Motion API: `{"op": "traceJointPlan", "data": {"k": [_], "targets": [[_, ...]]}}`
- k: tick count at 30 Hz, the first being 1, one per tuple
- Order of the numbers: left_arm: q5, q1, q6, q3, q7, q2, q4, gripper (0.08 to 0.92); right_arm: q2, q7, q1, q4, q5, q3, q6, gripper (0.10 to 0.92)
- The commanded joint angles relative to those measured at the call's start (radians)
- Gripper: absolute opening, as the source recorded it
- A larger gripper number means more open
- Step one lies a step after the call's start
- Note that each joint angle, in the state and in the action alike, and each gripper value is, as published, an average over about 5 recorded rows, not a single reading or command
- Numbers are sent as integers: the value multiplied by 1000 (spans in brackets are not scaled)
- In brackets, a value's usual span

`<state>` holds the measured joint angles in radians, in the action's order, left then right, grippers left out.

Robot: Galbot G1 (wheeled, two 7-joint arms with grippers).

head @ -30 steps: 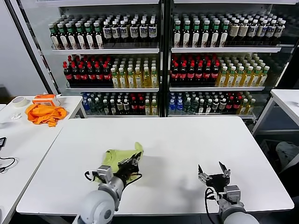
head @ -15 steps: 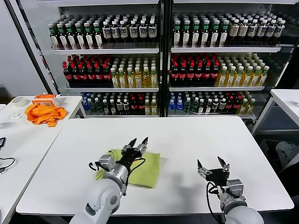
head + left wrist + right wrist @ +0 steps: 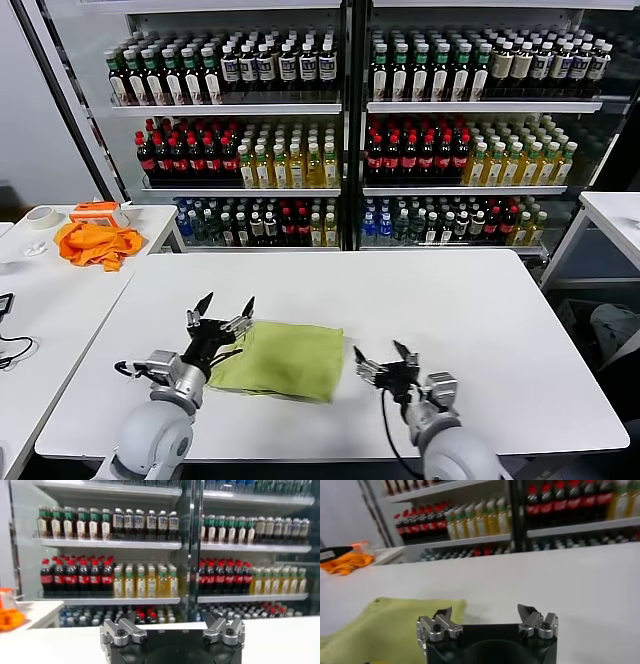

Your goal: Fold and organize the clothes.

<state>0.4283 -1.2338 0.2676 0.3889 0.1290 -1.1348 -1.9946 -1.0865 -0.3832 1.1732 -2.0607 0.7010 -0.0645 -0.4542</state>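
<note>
two wide-open hands, left hand [image 3: 225, 308] and right hand [image 3: 384, 357] flanking folded green t-shirt [image 3: 285, 358], bottle-filled coolers [image 3: 345, 120] behind

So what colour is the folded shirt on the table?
Lime green, plain on the side showing; the T-shirt reads best in the head view.

The T-shirt [image 3: 283, 360] is a plain lime green, with no print on the side facing up. It lies on a white table [image 3: 450, 300]. An orange cloth [image 3: 97, 243] sits on a second white table [image 3: 40, 300]. The bottles [image 3: 300, 150] on the shelves have yellow and dark contents. Both grippers are black with silver fingers [image 3: 245, 307].
</note>
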Motion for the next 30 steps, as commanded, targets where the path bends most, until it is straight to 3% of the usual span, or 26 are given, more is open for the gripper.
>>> {"op": "traceJointPlan", "data": {"k": [1,13,30], "targets": [[-86,-69,-50,67,-45,33,-10,823,-105,4,-266,231,89,178,-32,823],[-92,-77,-64,78,-45,28,2,823,-53,-158,-166,98,167,183,-125,823],[-95,-73,-53,72,-24,12,8,823,-92,-221,-182,153,320,193,-124,817]]}}
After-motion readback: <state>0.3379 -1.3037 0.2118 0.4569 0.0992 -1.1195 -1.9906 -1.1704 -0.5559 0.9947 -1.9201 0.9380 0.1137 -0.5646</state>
